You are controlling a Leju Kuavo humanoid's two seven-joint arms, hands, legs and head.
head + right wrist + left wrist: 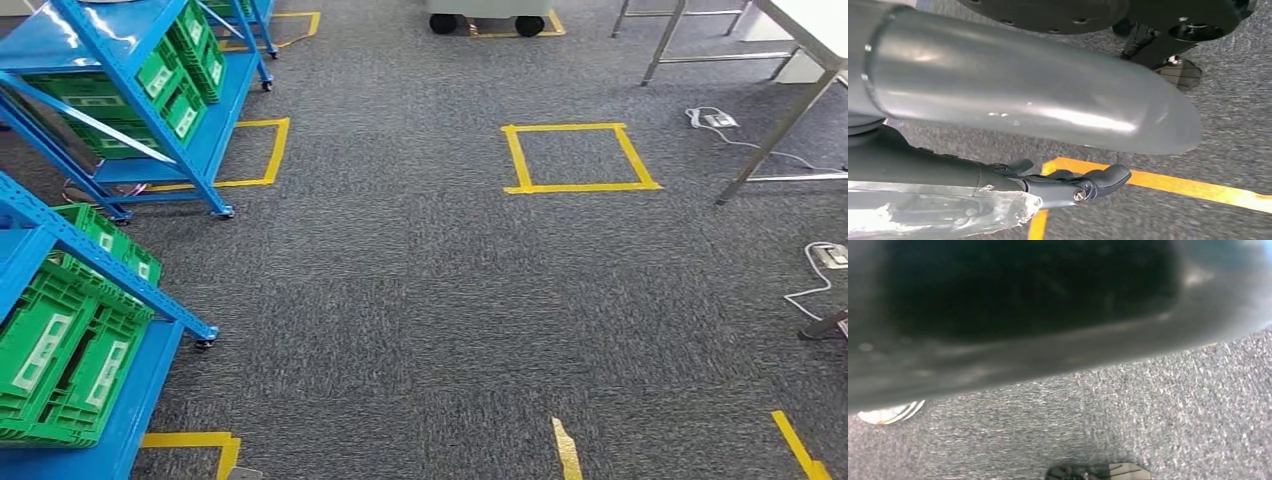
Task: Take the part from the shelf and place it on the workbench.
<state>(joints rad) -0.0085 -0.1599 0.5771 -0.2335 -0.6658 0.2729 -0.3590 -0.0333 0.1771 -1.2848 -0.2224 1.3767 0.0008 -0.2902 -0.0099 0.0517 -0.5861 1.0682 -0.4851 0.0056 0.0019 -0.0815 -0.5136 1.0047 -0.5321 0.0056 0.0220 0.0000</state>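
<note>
Head view first: I'm standing on grey carpet [420, 300], blue shelf [120, 60] w/ green bins [60, 350] along the left side of the frame, workbench [810, 30] corner at upper right. A yellow tape square [578, 157] sits btwn them, upper middle. Floor sockets w/ white cables [715, 120] lie near the bench legs, trip risk imo.

Left wrist view: mostly blurry dark stuff and carpet, so can't tell what my left hand is doing.

Right wrist view: my right hand [1068, 182] is at lower centre, dark fingers held fairly straight over yellow tape, clear crinkly plastic [938, 212] right beside it. Can't tell if that's the part or if I'm actually holding it.

So progress-wise I honestly can't call it; the part isn't clearly anywhere.
</note>
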